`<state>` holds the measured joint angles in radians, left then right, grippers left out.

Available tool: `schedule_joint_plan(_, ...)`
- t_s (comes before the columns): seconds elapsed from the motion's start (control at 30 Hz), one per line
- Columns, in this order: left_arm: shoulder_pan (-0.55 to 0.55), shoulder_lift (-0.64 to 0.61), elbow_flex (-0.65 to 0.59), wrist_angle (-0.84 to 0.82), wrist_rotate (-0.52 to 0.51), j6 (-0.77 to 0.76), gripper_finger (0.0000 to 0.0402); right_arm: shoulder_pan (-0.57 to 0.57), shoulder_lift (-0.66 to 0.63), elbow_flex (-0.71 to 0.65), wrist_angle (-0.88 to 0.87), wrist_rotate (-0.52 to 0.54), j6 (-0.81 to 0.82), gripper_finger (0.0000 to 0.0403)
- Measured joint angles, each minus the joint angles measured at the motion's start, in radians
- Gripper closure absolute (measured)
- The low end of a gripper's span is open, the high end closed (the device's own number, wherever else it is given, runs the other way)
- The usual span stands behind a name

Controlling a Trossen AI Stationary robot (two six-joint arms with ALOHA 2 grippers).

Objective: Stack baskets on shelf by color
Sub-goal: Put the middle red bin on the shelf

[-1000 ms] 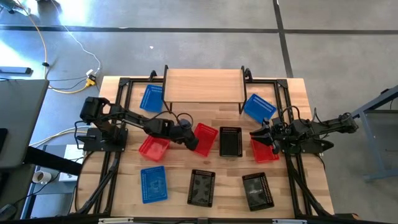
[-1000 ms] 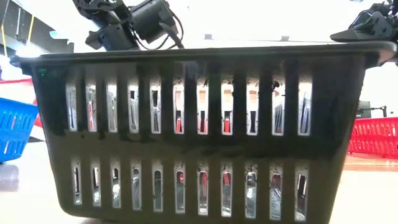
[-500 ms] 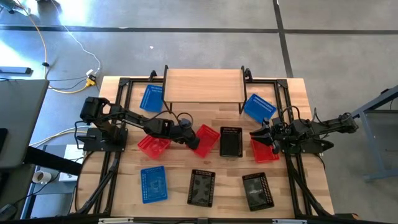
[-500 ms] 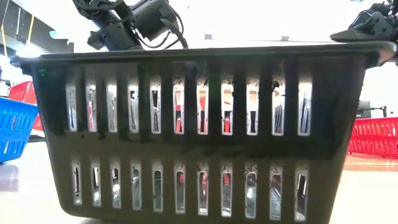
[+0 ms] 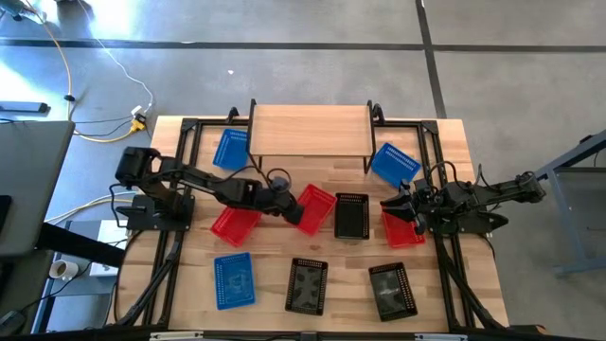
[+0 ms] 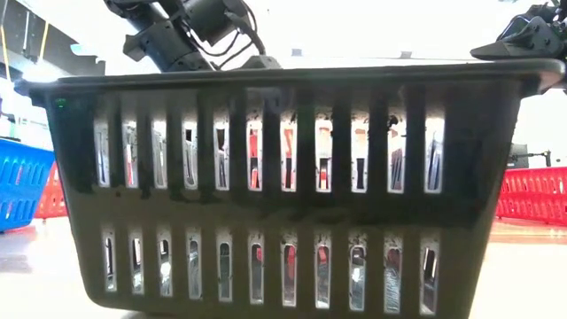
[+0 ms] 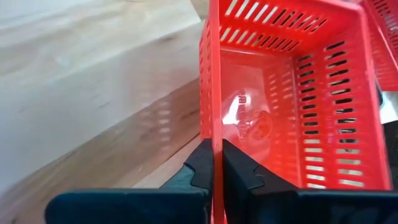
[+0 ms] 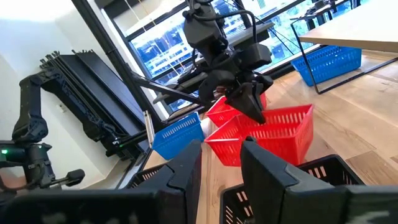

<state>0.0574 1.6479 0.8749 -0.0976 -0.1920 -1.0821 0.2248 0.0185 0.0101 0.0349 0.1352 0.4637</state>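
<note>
My left gripper [image 5: 292,210] is shut on a red basket [image 5: 315,210] at the table's middle; the right wrist view shows that basket [image 8: 273,134] tilted under the left fingers. My right gripper [image 5: 396,208] stands open at the right, over the far left corner of another red basket [image 5: 404,230] and pointing at a black basket [image 5: 351,216]. A third red basket [image 5: 234,223] lies under the left arm. The shelf [image 5: 311,131] stands at the far edge with its plank top bare. Blue baskets [image 5: 230,150] [image 5: 395,163] stand on the table at the shelf's two ends. My left gripper pinches the red basket's left side wall at its rim [image 7: 213,134], one finger [image 7: 239,171] inside the basket and one [image 7: 199,169] outside. The fingers slant down from the table's left. The basket sits tilted in the hold; whether it is clear of the table I cannot tell.
Along the near edge lie a blue basket [image 5: 234,279] and two black baskets [image 5: 307,284] [image 5: 392,291]; one black basket [image 6: 283,186] fills the low view. Black frame rails [image 5: 180,170] run down both table sides.
My left gripper has shut on the red basket's side wall and has risen a little. The basket has turned slightly and shifted a bit toward the table's right.
</note>
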Motion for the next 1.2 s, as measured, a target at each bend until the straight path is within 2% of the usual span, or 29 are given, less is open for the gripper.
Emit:
schedule_joint_plan(0.33,-0.001,-0.073,0.041,-0.018,-0.075,0.047,0.0399,0.000,0.000,0.000,0.000,0.000,0.000,0.0304)
schedule_joint_plan(0.43,0.007,-0.113,0.094,-0.063,-0.124,0.096,0.0400,0.000,0.000,0.000,0.000,0.000,0.000,0.0304)
schedule_joint_plan(0.53,0.032,-0.150,0.161,-0.183,-0.171,0.155,0.0400,0.000,0.000,0.000,0.000,0.000,0.000,0.0304)
schedule_joint_plan(0.7,0.110,-0.220,0.245,-0.335,-0.224,0.228,0.0400,0.000,0.000,0.000,0.000,0.000,0.000,0.0304)
schedule_joint_plan(0.97,0.272,-0.342,0.251,-0.442,-0.234,0.224,0.0401,0.000,0.000,0.000,0.000,0.000,0.000,0.0304)
schedule_joint_plan(1.2,0.398,-0.356,0.251,-0.461,-0.222,0.221,0.0401,0.000,0.000,0.000,0.000,0.000,0.000,0.0304)
